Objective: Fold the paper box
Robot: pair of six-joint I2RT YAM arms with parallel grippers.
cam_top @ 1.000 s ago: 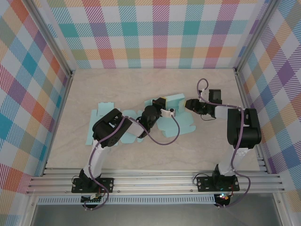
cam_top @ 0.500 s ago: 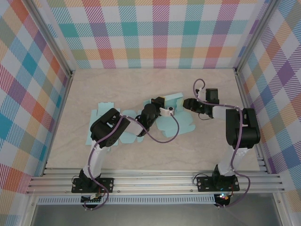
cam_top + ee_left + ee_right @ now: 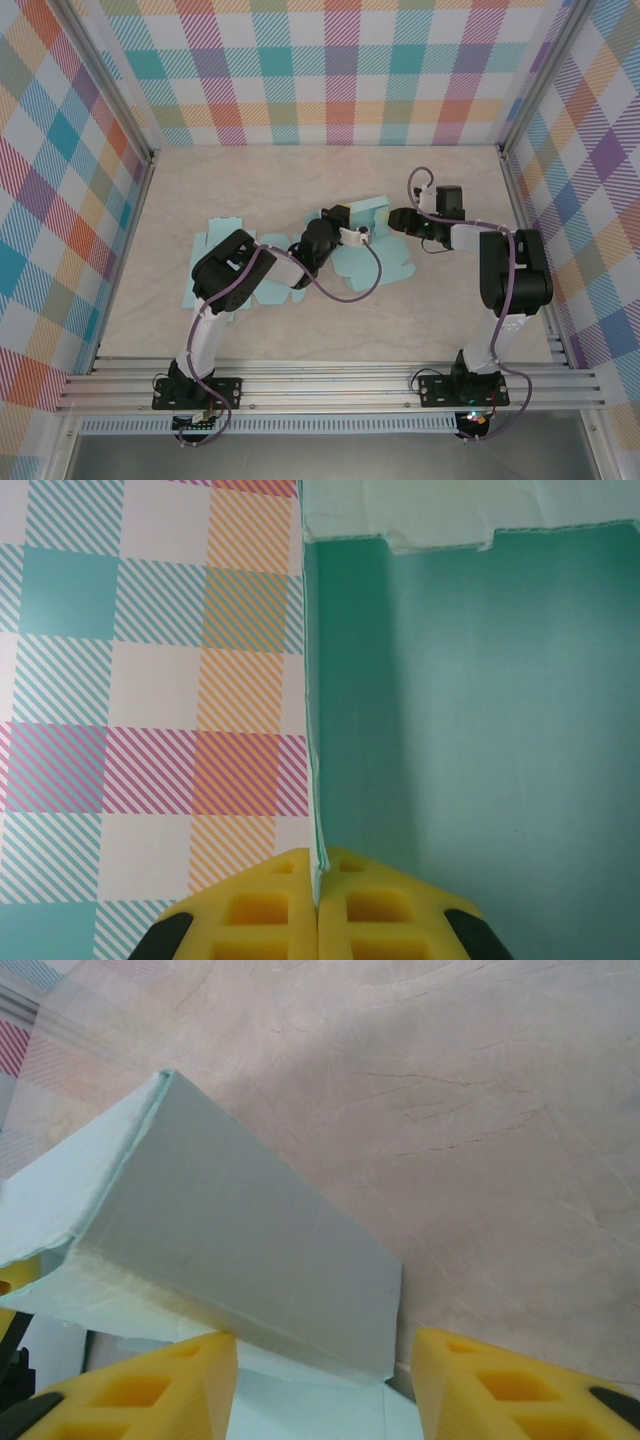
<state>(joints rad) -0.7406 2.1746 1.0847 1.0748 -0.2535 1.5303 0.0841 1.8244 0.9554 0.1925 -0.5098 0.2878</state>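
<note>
The paper box [image 3: 378, 262] is a pale teal die-cut sheet lying mostly flat across the middle of the table, with one panel [image 3: 366, 207] raised at its far edge. My left gripper [image 3: 333, 214] is shut on that panel's thin edge; in the left wrist view the yellow fingers [image 3: 262, 910] pinch the edge, with the teal panel [image 3: 480, 730] stretching away to the right. My right gripper [image 3: 398, 218] is open at the panel's right end. In the right wrist view the raised panel [image 3: 250, 1250] lies between and ahead of the yellow fingertips [image 3: 160, 1390], and the right fingertip stands clear of it.
The beige table [image 3: 300, 170] is boxed in by plaid walls [image 3: 330, 70] at the back and on both sides. Purple cables [image 3: 350, 290] loop over the sheet by the left arm. The sheet's flat left part [image 3: 215, 245] lies under the left arm.
My right gripper has opened wider and shifted slightly left and toward the back wall along the raised panel. The left gripper stays shut on the panel's edge.
</note>
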